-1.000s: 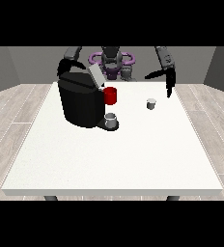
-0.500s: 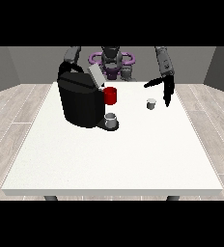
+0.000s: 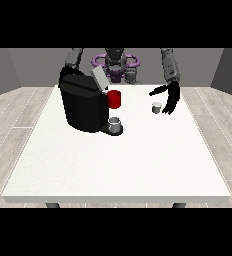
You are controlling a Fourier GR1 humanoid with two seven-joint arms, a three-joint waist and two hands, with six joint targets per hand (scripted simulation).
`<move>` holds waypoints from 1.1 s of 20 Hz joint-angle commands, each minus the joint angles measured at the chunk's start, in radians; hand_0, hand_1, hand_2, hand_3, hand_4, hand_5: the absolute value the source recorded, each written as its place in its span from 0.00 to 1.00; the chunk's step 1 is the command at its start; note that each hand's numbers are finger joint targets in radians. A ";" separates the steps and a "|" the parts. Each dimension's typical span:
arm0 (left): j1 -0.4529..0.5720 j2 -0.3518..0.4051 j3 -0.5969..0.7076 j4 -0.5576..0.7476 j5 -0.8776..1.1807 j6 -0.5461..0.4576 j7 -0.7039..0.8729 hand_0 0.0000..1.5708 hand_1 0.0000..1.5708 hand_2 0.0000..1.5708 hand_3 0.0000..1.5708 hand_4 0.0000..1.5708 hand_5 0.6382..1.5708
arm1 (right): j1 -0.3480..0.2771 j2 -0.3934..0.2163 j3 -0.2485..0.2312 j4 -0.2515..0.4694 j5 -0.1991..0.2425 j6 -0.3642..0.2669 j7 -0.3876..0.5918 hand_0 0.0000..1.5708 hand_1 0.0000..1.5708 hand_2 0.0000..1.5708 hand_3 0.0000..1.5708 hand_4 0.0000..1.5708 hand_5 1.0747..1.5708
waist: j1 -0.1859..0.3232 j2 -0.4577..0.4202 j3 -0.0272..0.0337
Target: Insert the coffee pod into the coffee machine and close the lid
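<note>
A black coffee machine (image 3: 84,106) stands at the table's left, its grey lid (image 3: 99,78) tilted up and open. On its front I see a red part (image 3: 114,99) and, below it, a small grey cup (image 3: 115,124) on the drip tray. The coffee pod (image 3: 156,107), small and pale, stands on the table right of the machine. The hand at the view's right (image 3: 170,97) hangs just beside and above the pod, fingers spread and pointing down, thumb stretched toward the machine; it is not touching the pod. The hand at the view's left is hidden behind the machine.
The white table (image 3: 118,165) stretches wide toward the camera. The robot's torso (image 3: 116,64) with purple rings stands behind the table's far edge. A grey wood-look floor surrounds the table.
The hand at the view's right has come down and slightly inward, closer to the pod. The machine, lid and pod have not moved.
</note>
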 commanded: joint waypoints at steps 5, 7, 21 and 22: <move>-0.038 0.042 -0.046 0.106 -0.122 0.043 -0.013 0.37 0.37 0.46 0.30 0.00 1.00 | -0.024 0.003 0.008 -0.005 -0.005 0.003 0.050 0.00 0.00 0.00 0.00 0.28 1.00 | -0.020 -0.003 -0.0001; -0.031 0.055 -0.052 0.134 -0.148 0.068 -0.096 0.36 0.36 0.44 0.26 0.00 1.00 | -0.023 0.025 0.031 -0.012 0.029 -0.029 0.011 0.00 0.00 0.00 0.00 0.33 1.00 | -0.018 0.031 -0.0004; -0.141 0.043 -0.038 0.236 -0.250 0.246 -0.132 0.59 0.59 0.66 0.53 0.23 1.00 | -0.016 0.019 0.001 -0.003 -0.022 0.007 -0.023 0.00 0.00 0.00 0.00 0.34 1.00 | -0.049 0.054 -0.0002; -0.117 0.028 -0.059 0.220 -0.269 0.275 -0.187 0.62 0.62 0.69 0.55 0.21 1.00 | -0.059 0.029 -0.021 0.000 -0.045 -0.006 -0.013 0.00 0.00 0.00 0.00 0.31 1.00 | -0.025 0.063 -0.0002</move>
